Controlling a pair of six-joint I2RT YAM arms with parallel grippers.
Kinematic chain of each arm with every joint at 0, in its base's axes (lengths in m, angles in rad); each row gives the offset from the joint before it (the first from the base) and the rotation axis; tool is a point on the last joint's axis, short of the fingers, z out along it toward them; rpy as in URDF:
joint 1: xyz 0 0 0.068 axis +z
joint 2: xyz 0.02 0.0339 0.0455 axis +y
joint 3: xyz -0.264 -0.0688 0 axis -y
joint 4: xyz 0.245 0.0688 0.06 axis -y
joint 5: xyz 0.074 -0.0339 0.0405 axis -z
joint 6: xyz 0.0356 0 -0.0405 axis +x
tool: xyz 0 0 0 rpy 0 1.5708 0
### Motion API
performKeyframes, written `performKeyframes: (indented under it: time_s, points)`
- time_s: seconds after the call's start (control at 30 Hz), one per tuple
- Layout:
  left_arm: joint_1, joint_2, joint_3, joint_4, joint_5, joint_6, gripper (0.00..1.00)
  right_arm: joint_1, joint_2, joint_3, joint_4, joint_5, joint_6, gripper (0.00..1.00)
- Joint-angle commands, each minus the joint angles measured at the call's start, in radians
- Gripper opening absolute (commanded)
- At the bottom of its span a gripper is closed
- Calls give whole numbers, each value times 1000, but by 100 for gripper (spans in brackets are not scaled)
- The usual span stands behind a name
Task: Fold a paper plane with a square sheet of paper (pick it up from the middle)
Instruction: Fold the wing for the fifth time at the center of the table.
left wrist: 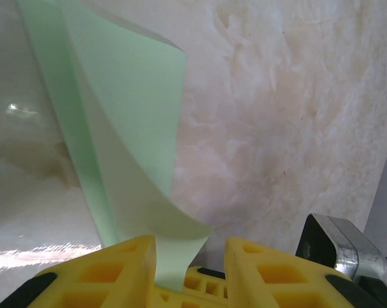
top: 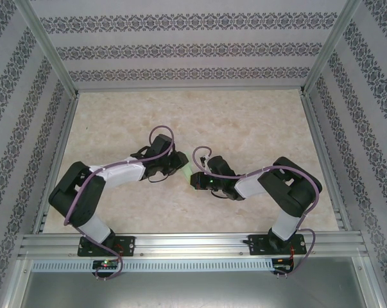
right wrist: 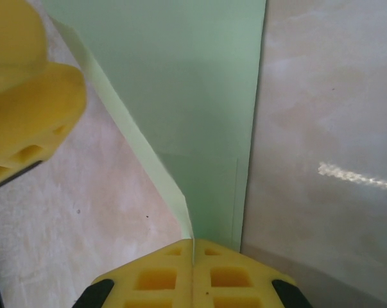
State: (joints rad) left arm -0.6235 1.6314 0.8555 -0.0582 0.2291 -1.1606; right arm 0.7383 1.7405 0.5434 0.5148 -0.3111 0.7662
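Observation:
The pale green sheet of paper (right wrist: 199, 96) is partly folded, with a raised flap and a crease running down to my right gripper (right wrist: 193, 247), which is shut on its near edge. In the left wrist view the sheet (left wrist: 126, 128) curls up off the table. Its lower tip dips between the spread yellow fingers of my left gripper (left wrist: 190, 256), close to the left finger (left wrist: 126, 266). That gripper is open. From above, both grippers meet mid-table, left gripper (top: 178, 165) and right gripper (top: 195, 177), with a sliver of paper (top: 188, 169) between them.
The pale marbled table (top: 244, 128) spreads around the arms inside a metal frame (top: 180, 244) with patterned walls. Both yellow fingers of the left gripper (right wrist: 26, 109) show at the upper left of the right wrist view, close to the sheet.

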Motion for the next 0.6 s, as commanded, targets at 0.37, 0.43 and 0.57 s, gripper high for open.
performKeyframes:
  time_s: [0.37, 0.43, 0.57]
  points:
    - [-12, 133, 48, 99, 39, 24, 33, -22, 22, 29, -149, -20, 35, 9]
    - [-12, 134, 49, 87, 31, 35, 33, -23, 7, 38, -176, -25, 33, 12]
    - [-12, 134, 51, 57, 17, 49, 32, -23, -30, 54, -232, -11, 22, 19]
